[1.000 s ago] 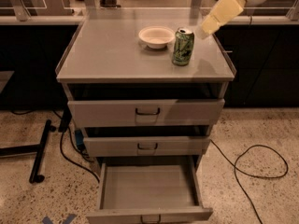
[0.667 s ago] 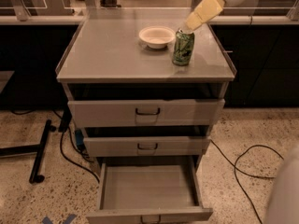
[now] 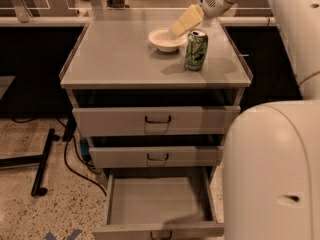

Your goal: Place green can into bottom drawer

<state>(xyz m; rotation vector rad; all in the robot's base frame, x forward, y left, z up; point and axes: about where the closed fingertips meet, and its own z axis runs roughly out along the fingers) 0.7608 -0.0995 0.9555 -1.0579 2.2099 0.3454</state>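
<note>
The green can (image 3: 196, 50) stands upright on top of the grey cabinet (image 3: 120, 59), right of centre, next to a white bowl (image 3: 164, 39). My gripper (image 3: 181, 23) hangs from the white arm at the upper right, tilted down to the left, over the bowl's right rim and just up-left of the can's top. It holds nothing that I can see. The bottom drawer (image 3: 157, 206) is pulled out and its inside is bare. The two drawers above it are nearly closed.
My white body (image 3: 272, 169) fills the lower right, and the arm (image 3: 295, 29) runs along the right edge. A black cable (image 3: 75, 166) and a black stand foot (image 3: 42, 161) lie on the speckled floor to the left of the cabinet.
My gripper has moved left, from right of the can to above the bowl's rim. The can has not moved. My white body now fills the lower right.
</note>
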